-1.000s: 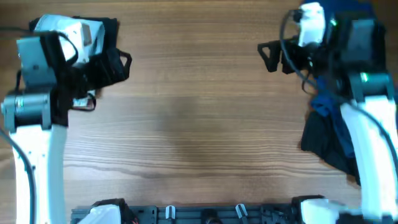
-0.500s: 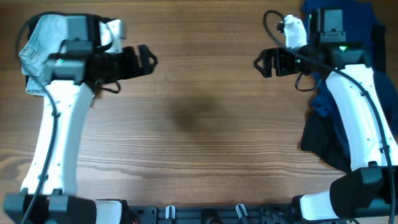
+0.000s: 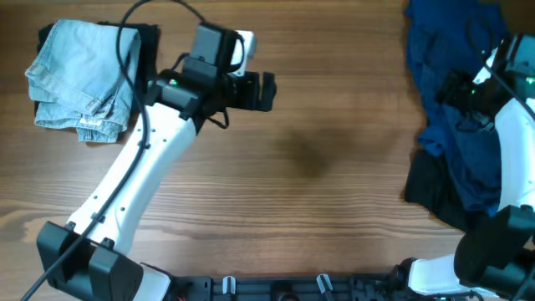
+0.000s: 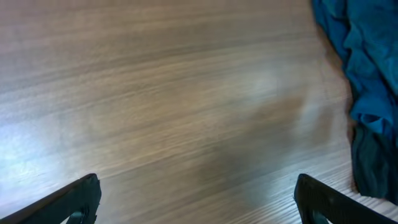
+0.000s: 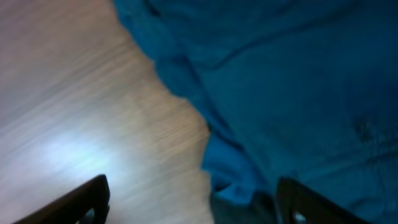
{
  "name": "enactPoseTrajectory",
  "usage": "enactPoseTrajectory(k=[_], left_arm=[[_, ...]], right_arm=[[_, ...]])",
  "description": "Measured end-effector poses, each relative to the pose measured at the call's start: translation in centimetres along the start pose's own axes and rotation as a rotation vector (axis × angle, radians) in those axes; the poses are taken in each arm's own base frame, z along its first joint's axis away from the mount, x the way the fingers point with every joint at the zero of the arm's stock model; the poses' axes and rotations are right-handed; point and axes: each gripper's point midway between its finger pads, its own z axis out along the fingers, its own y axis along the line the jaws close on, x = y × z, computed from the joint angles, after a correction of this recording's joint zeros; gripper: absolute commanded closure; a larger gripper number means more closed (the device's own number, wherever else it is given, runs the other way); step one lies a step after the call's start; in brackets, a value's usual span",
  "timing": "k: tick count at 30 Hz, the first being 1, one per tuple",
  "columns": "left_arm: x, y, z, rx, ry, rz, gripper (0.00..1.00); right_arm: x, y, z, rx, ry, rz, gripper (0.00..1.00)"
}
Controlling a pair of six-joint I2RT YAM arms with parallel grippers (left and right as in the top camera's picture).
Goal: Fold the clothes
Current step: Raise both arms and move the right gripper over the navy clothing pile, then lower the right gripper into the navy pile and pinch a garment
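The pale denim piece [image 3: 79, 79] lay in a small pile at the upper left of the counter [image 3: 318, 167]. The blue piece [image 3: 456, 50] and black piece [image 3: 430, 188] lay heaped at the right edge. The left fingers [image 4: 78, 198] were wide apart over bare wood, holding nothing. The right fingers [image 5: 87, 200] were wide too, well above the blue piece.

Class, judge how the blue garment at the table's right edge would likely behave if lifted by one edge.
Probably floppy: the blue garment lies in crumpled folds, so it should sag. It overlaps the black piece, which may get dragged along.
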Motion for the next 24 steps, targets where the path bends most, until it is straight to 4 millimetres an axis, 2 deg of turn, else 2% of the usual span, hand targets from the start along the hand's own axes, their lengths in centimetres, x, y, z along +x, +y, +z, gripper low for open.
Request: enactPoseTrajectory(k=[3,7,10,16,21,24], left_arm=[[-0.1,-0.4,0.1,-0.004,-0.010,0.009,0.01],[-0.1,-0.2,0.0,-0.018,-0.010,0.008,0.00],[-0.1,-0.1,0.0,-0.021,-0.011,0.006,0.00],[0.1,-0.1,0.0,-0.023,-0.002,0.004,0.00],[0.3,0.0,0.0,-0.026,0.007,0.003,0.00],[0.3,0.0,0.0,-0.026,0.008,0.003,0.00]], right_arm=[[-0.1,-0.6,1.5,0.026,-0.036,-0.039,0.18],[-0.4,-1.5,3.3,0.068,-0.099,-0.063,0.18],[0.1,-1.9,4.6,0.079,-0.121,-0.074,0.19],[0.9,-2.2,6.2,0.082,-0.151,-0.075,0.21],[1.6,-2.5,7.2,0.084,-0.164,-0.091,0.35],[1.6,-2.5,7.6,0.088,-0.171,-0.108,0.36]])
